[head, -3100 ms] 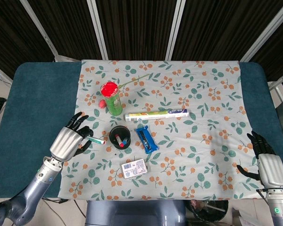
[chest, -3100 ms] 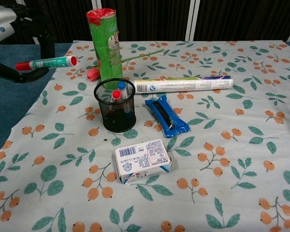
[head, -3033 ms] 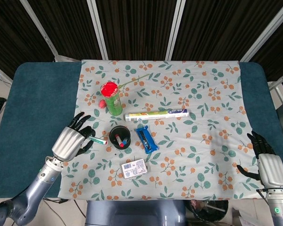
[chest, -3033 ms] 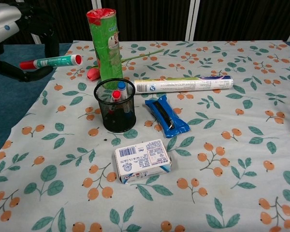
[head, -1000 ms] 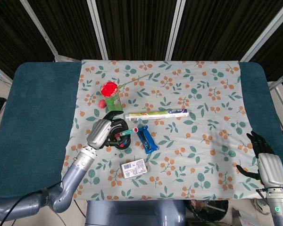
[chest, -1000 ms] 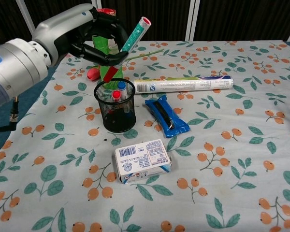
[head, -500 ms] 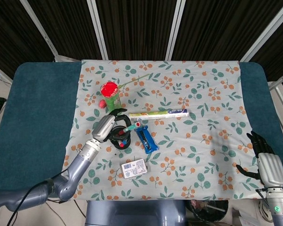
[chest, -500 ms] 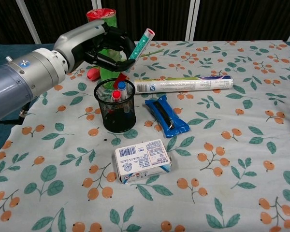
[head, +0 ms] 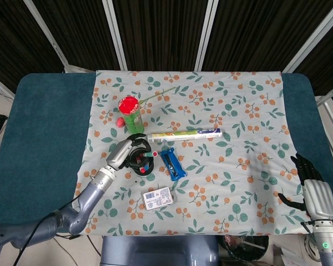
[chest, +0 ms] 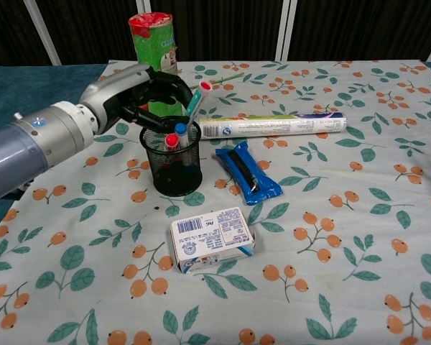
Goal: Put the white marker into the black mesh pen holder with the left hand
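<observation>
- Head view: the left hand (head: 124,152) sits just beside and partly over the black mesh pen holder (head: 140,162), placing the white marker (head: 149,155) above the opening. The marker's red end points to the right of the holder; its lower part cannot be made out from above.
- Head view: the right hand (head: 313,191) lies well apart at the table's near right edge, fingers spread and holding nothing, clear of the work since the task calls for the left hand only.
- Chest view: the left hand (chest: 140,93) has its fingers curled around the white marker (chest: 195,105), which stands tilted with its lower end inside the rim of the black mesh pen holder (chest: 172,166) and its red-tipped tail end up and to the right. Judged from this, the tilt lets the tip slide past the two pens already standing in the holder, and release is the step not yet done.
- Chest view: a green canister (chest: 153,52) stands just behind the hand, and a long white tube (chest: 273,126), blue packet (chest: 247,172) and white box (chest: 212,237) lie nearby, so the hand's room to approach is narrow.
</observation>
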### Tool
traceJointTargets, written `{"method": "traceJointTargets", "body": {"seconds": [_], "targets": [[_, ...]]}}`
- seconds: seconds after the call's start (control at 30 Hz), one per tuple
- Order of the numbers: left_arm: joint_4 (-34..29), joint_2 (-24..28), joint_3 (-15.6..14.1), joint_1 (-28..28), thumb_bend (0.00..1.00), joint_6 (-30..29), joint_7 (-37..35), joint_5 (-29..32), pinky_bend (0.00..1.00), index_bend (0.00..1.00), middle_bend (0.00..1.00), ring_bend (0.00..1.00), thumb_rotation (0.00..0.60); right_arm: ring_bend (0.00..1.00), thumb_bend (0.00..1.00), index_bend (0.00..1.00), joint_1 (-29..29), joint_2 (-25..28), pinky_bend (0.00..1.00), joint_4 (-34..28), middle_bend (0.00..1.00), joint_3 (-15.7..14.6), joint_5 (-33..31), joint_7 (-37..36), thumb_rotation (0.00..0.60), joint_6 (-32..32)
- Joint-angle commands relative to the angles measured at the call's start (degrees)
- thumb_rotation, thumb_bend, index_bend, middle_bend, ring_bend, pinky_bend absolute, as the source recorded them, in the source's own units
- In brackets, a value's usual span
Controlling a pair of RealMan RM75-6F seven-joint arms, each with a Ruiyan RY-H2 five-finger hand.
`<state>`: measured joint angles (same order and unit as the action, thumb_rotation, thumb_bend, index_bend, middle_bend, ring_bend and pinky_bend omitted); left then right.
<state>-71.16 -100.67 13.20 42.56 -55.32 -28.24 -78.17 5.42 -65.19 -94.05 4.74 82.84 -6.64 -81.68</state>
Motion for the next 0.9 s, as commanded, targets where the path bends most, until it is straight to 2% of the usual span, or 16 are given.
{"method": "traceJointTargets", "body": {"seconds": [0.03, 0.27, 0.43, 0.57, 0.67, 0.8, 0.9], "targets": [[0.5, 0.6, -1.4, -0.9, 0.36, -0.6, -2.1, -1.4, 0.11, 0.39, 0.33, 0.09, 0.6, 0.0, 0.26, 0.05, 0.0, 0.0, 0.18, 0.0, 0.0, 0.0, 0.1, 0.1, 0.6, -0.1], [-1.0, 2.3, -2.6, -1.6, 0.32, -3.0, -4.2, -4.0, 0.07, 0.27, 0.2, 0.04, 0.6, 0.0, 0.26, 0.06, -0.1, -0.1, 0.18, -0.1, 0.0, -0.1, 0.2, 0.4, 0.6, -0.3], [-3.3, 3.9, -2.4, -2.2, 0.32, -4.9, -4.4, -4.9, 0.07, 0.26, 0.19, 0.04, 0.6, 0.0, 0.26, 0.06, -0.1, -0.1, 0.18, -0.1, 0.0, -0.1, 0.3, 0.4, 0.6, -0.4], [-8.1, 6.9, -2.7, -3.2, 0.32, -7.1, -3.1, -6.1, 0.07, 0.26, 0.19, 0.04, 0.6, 0.0, 0.26, 0.06, -0.1, -0.1, 0.18, 0.0, 0.0, -0.2, 0.6, 0.5, 0.6, -0.5], [-12.9, 9.7, -3.1, -4.5, 0.3, -9.5, 1.0, -7.0, 0.07, 0.25, 0.19, 0.02, 0.6, 0.0, 0.26, 0.06, -0.1, 0.0, 0.18, 0.0, 0.0, -0.2, 0.6, 0.5, 0.6, -0.4], [-22.0, 16.0, -5.6, -8.4, 0.23, -14.8, 15.9, -8.7, 0.04, 0.2, 0.15, 0.0, 0.6, 0.0, 0.26, 0.06, -0.2, 0.0, 0.18, 0.1, 0.0, -0.3, 0.9, 0.5, 0.6, -0.6], [-27.0, 20.5, -7.5, -11.8, 0.21, -18.7, 27.5, -9.1, 0.01, 0.15, 0.08, 0.0, 0.6, 0.0, 0.26, 0.06, -0.2, 0.1, 0.18, 0.2, 0.0, -0.4, 1.2, 0.6, 0.6, -0.7]]}}
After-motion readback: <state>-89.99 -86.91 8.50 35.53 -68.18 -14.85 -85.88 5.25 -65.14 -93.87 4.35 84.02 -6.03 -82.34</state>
